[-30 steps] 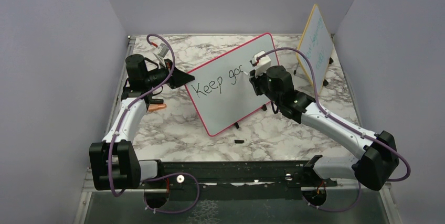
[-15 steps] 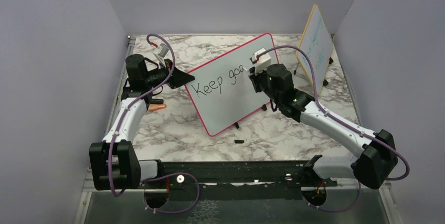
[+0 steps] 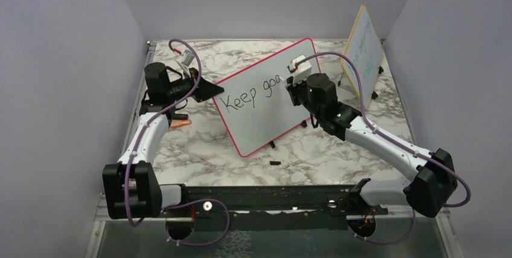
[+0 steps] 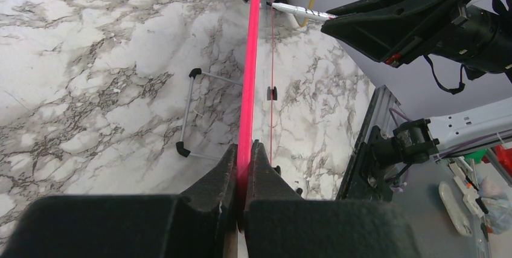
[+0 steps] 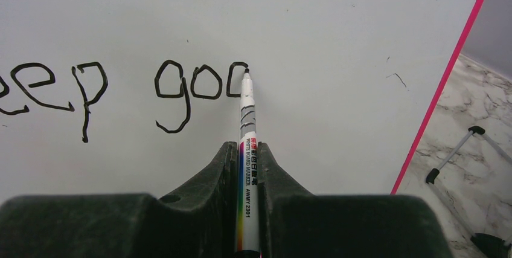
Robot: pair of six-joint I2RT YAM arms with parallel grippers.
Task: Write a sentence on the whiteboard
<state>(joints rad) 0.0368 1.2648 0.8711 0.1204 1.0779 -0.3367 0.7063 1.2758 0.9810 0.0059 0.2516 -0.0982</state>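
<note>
marbled tabletop point(image 4: 90, 77) spreads beneath both arms. the left gripper point(image 4: 244, 152) is clenched on the pink edge of the whiteboard point(image 5: 314, 22), and the frame runs straight ahead from between its jaws. the right gripper point(image 5: 247, 155) grasps a marker point(image 5: 247, 113) that juts forward from its jaws, tip touching the board at a half-drawn letter. the sentence point(image 3: 249, 93) reads "keep go" plus that stroke. beyond the right jaws, well apart, stands a yellow-framed board point(image 3: 364, 52).

The whiteboard point(image 3: 265, 119) reads "Keep go", the marker point(image 5: 249, 173) "WHITE BOARD MARKER AWMY 2301".
</note>
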